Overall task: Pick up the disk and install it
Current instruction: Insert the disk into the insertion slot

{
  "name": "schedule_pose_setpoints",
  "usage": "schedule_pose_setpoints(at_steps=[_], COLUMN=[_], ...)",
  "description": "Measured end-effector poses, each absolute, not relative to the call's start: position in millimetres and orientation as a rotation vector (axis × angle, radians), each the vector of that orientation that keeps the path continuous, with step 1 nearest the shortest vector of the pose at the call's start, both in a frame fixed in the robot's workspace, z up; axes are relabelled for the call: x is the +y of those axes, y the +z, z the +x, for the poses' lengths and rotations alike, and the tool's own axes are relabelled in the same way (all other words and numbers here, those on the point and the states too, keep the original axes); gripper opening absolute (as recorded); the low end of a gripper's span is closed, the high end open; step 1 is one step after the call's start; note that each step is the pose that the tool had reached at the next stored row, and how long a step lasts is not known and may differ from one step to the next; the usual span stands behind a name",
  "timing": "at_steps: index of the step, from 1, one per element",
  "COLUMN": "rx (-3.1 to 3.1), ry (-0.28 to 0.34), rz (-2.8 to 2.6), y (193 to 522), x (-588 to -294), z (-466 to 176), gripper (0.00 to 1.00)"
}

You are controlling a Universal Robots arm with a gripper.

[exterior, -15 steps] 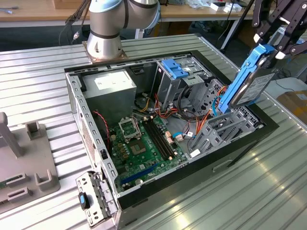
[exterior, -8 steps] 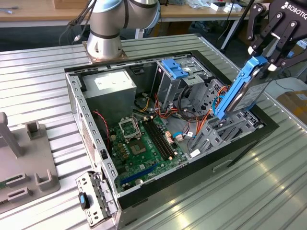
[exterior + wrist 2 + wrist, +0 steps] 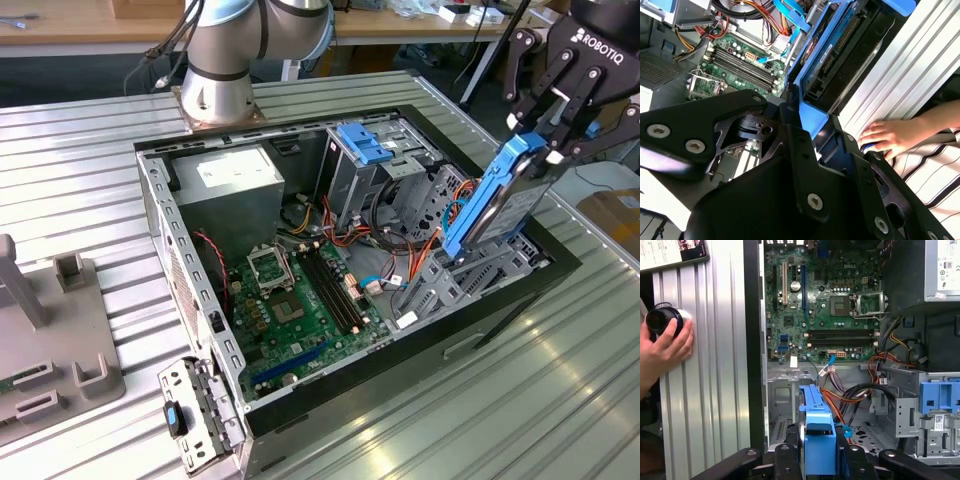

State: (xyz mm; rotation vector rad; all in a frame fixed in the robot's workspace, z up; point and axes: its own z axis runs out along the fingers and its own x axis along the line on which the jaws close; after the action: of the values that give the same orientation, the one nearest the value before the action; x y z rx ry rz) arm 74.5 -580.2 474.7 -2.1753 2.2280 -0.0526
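Note:
My gripper (image 3: 540,135) is shut on the disk (image 3: 497,203), a dark-grey drive in a bright blue carrier. The disk hangs tilted, its lower end reaching down toward the grey drive cage (image 3: 462,285) on the exterior view's right side of the open computer case (image 3: 158,195). In the second wrist view the disk (image 3: 840,47) runs away from the gripper (image 3: 807,120) along the case edge. In the first wrist view the carrier of the disk (image 3: 817,432) sits between the black fingers (image 3: 785,457), over the bay floor.
The green motherboard (image 3: 300,290) lies in the case middle, with orange and red cables (image 3: 400,240) by the cage. A ribbed blue flap (image 3: 365,145) tops another bay. A person's hand (image 3: 665,347) rests on a black knob outside the case. A grey fixture (image 3: 50,340) stands at the left.

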Motion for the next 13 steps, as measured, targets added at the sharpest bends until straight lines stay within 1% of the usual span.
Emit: schedule_pose_setpoints(at_steps=[8,9,13], rx=[2.232,2.232,2.232], ry=[-0.045,-0.045,-0.045], rz=[-2.179,-2.179,-2.179], y=[471,461,461], x=[-580,-580,-580], z=[74,74,74], gripper=[0.37,0.37,0.37])
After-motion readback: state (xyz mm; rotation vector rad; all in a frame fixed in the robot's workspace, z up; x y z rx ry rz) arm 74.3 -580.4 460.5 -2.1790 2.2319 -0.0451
